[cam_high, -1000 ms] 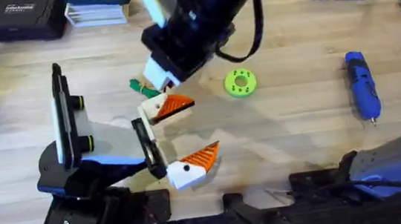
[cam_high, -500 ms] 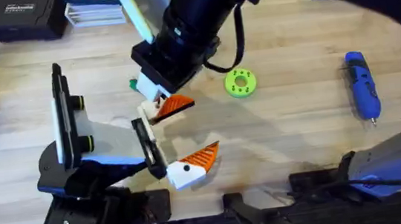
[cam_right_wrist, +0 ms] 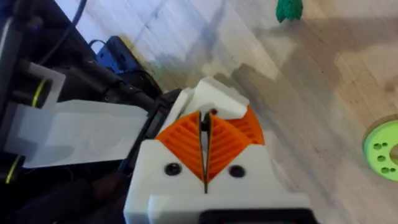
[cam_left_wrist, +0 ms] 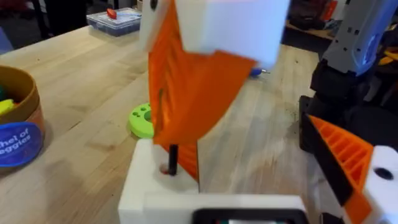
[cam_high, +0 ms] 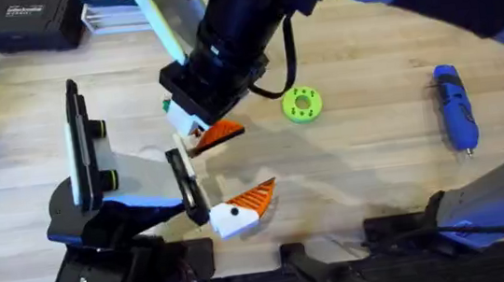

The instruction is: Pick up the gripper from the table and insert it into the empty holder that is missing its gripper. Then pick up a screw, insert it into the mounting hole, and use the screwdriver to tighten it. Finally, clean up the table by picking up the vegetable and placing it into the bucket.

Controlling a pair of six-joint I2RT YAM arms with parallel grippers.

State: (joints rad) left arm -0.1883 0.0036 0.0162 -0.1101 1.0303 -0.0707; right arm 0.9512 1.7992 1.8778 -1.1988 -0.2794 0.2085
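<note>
Right gripper (cam_right_wrist: 205, 149) is seen with its orange pads pressed together just above the holder (cam_right_wrist: 214, 98), and a thin dark screw (cam_left_wrist: 173, 158) appears to be pinched between them, its tip at the mounting hole. Left gripper (cam_high: 214, 178) is laid on the table (cam_high: 378, 175) with its fingers spread wide and nothing held.

The orange gripper (cam_high: 223, 133) is judged to be seated in the holder, so the first step looks done. The screw is not yet tightened: the screwdriver (cam_high: 453, 106) lies untouched, well apart at the right. The vegetable (cam_right_wrist: 289, 9) lies on the table near the holder, and the bucket (cam_left_wrist: 18, 130) is not yet filled with it.

Little room is left around the holder, hemmed by both arms. Open wood is offered toward the screwdriver, with a lime-green disc (cam_high: 302, 104) between.
</note>
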